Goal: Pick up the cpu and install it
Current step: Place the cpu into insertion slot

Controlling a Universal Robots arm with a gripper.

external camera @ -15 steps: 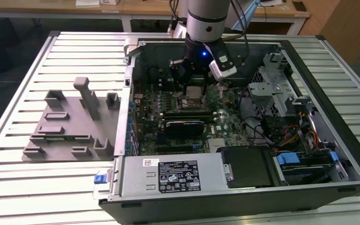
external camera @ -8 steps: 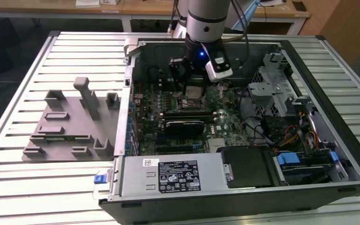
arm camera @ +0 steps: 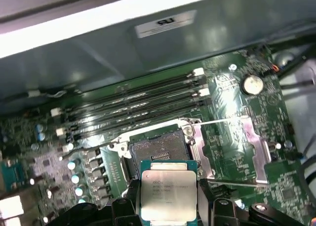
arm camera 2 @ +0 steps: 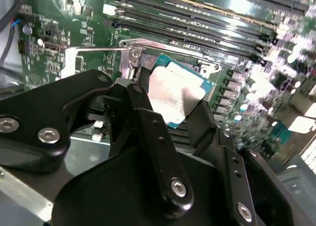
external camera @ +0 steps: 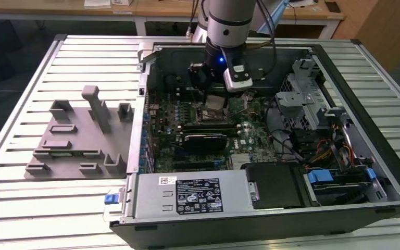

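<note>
In the second wrist view, the black jaws are hiding the near part of the cpu point(arm camera 2: 170, 95) from you. In the first wrist view, the cpu point(arm camera: 169, 195) is covering one end of the socket point(arm camera: 158, 154), and the picture's edge is cutting off the jaws. In the exterior view, the arm point(external camera: 229, 21) is running off the top edge. The spot under it is looking too small and dark for you to tell much. The board point(arm camera 2: 276, 87) is looking blurry and shiny in the second wrist view.

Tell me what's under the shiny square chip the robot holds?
The chip, pinched in the gripper, hangs over the green board. The open socket peeks out past its edge. Whatever lies right beneath the chip is covered.
</note>
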